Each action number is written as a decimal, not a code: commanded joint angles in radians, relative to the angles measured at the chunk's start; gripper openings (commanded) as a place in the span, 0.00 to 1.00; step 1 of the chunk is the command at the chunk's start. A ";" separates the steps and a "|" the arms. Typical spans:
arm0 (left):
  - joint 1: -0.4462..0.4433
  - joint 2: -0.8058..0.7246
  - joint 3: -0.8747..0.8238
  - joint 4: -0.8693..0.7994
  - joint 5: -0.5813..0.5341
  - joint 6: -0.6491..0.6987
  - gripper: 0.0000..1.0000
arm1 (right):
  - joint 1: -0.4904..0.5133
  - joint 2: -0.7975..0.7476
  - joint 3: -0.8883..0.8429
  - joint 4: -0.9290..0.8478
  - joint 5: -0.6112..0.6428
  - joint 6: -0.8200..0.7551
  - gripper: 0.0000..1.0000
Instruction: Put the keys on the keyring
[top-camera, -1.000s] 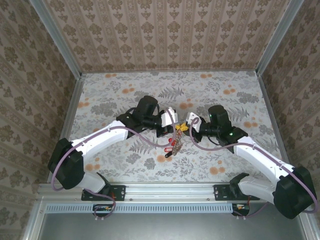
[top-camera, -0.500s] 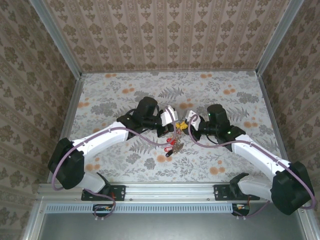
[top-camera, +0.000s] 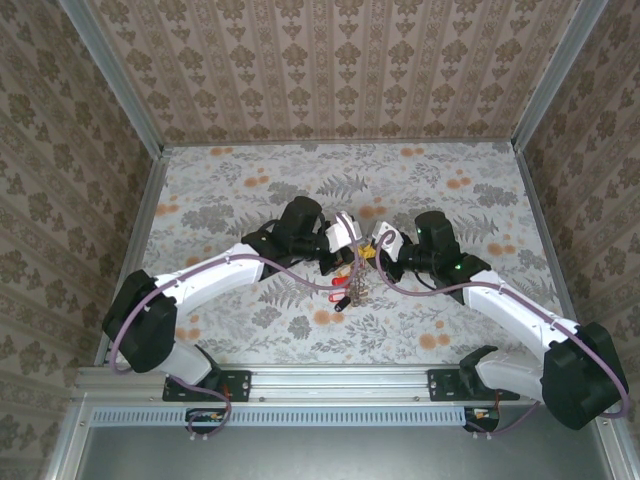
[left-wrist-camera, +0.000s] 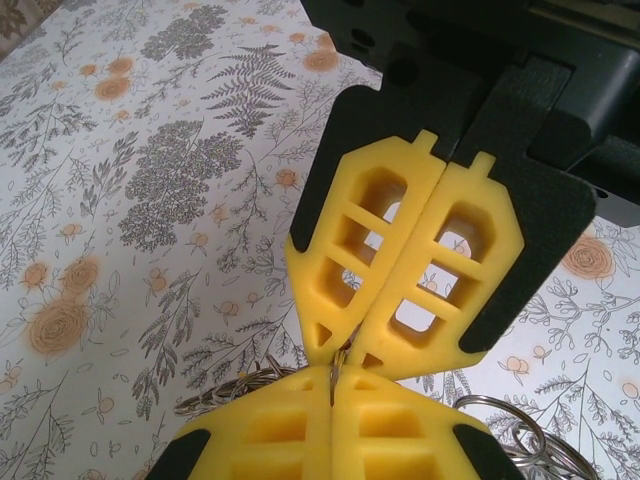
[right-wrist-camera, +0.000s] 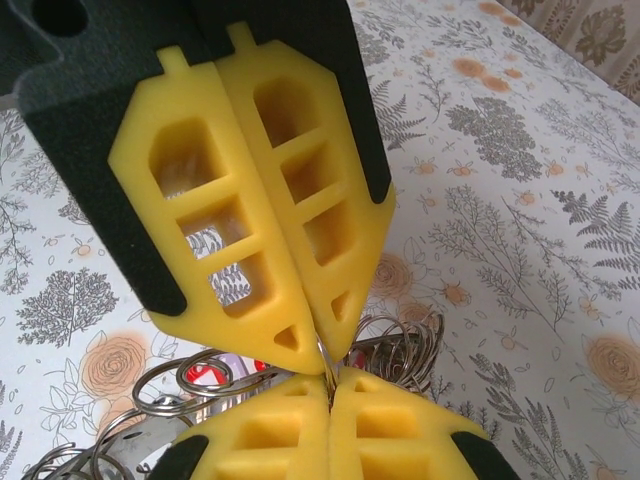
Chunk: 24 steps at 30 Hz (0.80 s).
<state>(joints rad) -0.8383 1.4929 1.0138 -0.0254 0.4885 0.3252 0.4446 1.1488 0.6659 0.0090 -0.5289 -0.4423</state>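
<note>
Near the middle of the flowered desk (top-camera: 230, 180) the left end effector (top-camera: 352, 246) and the right end effector (top-camera: 370, 252) meet tip to tip, with almost no space between them. Both are fully closed, and the yellow fingers (left-wrist-camera: 250, 430) of each are pressed flat together. In the left wrist view a thin metal loop (left-wrist-camera: 333, 382) stands up from the closed tips at the bottom of the frame and reaches the closed tips of the other arm above it, so each seems to pinch this same loop. The keys (top-camera: 345, 292) are in one small bunch just below the tips in the top view, with red heads to its left side. In the right wrist view several wire rings (right-wrist-camera: 400, 345) lie behind the fingers in the lower part of the frame, and one red key head (right-wrist-camera: 207, 374) shows among them at lower left. Whether the bunch rests on the desk or hangs, I cannot tell.
</note>
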 joint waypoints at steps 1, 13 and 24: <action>-0.021 0.017 0.051 0.158 0.011 -0.035 0.00 | 0.028 -0.022 -0.003 0.054 -0.108 -0.010 0.02; -0.021 0.006 0.059 0.131 0.007 -0.031 0.00 | 0.025 -0.011 0.012 0.040 -0.115 -0.006 0.01; -0.033 -0.005 0.056 0.123 0.033 -0.038 0.00 | 0.017 -0.001 0.027 0.049 -0.118 0.063 0.02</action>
<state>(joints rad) -0.8433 1.5032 1.0222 -0.0219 0.4854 0.3187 0.4381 1.1488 0.6659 0.0105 -0.5232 -0.4202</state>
